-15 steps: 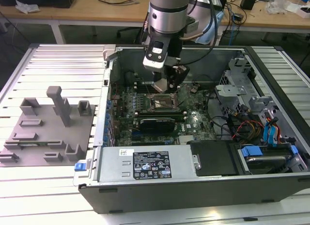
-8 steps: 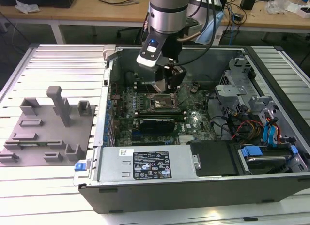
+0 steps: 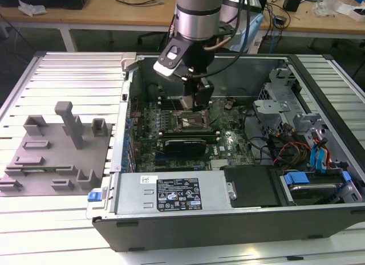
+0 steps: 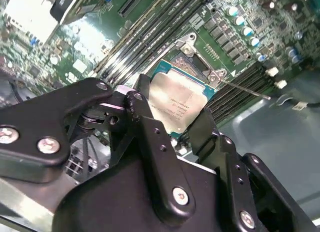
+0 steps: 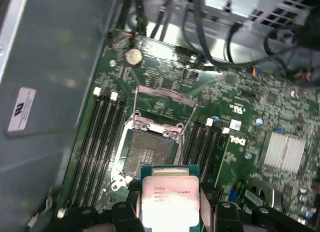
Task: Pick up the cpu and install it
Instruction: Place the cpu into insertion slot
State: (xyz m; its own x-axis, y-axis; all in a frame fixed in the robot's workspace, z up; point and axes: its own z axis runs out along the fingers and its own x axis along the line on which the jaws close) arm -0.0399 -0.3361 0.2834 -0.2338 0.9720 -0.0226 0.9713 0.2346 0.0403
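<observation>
Grey tray [image 3: 60, 157] is sitting well apart from the socket [image 3: 193, 121], on the exterior view's left, outside the computer case [image 3: 228, 231]. Right over the socket, the gripper [image 3: 200, 102] is pinching the cpu [image 5: 170, 199] by two opposite edges, likely so nothing is covering its underside. The cpu is hovering close above the socket and is not sitting in it yet. It is lying flat, silver top facing up; being slightly rectangular, it is showing a longer side. Coloured wires [image 3: 285, 148] are lying to the exterior view's right of the socket.

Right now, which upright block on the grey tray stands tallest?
The post with the wide top, standing on the tray between two low blocks; every other block is much shorter.
</observation>
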